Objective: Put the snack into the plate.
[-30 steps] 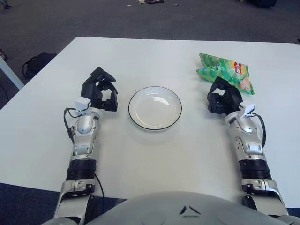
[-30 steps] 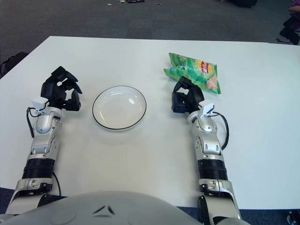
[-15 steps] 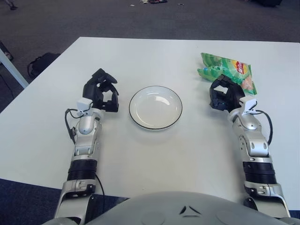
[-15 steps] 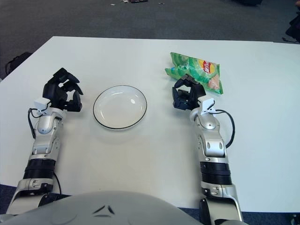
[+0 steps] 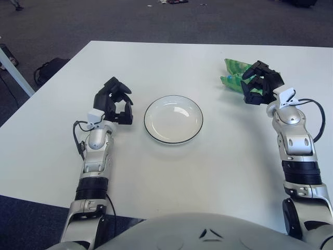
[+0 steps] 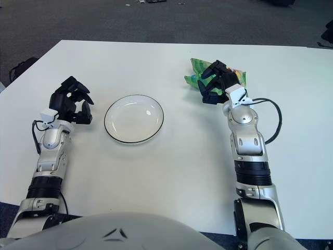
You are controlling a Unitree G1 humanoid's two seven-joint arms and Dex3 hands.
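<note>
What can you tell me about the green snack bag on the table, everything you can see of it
The snack bag is a crinkly green packet that looks like shiny plastic film, with a red and yellow logo patch near its right end. It lies flat on the white table, at the far right, well apart from the plate. The right robot hand is over it, fingers mostly curled, covering most of its middle; whether they touch the bag cannot be told. It looks sealed.

- One white plate [image 5: 173, 119] with a dark rim is sitting on the table [image 5: 171, 172].
- One green snack bag [image 6: 196, 72] is lying there.
- Two robot hands are showing: left hand [image 5: 113, 102], right hand [image 5: 261, 83].
</note>
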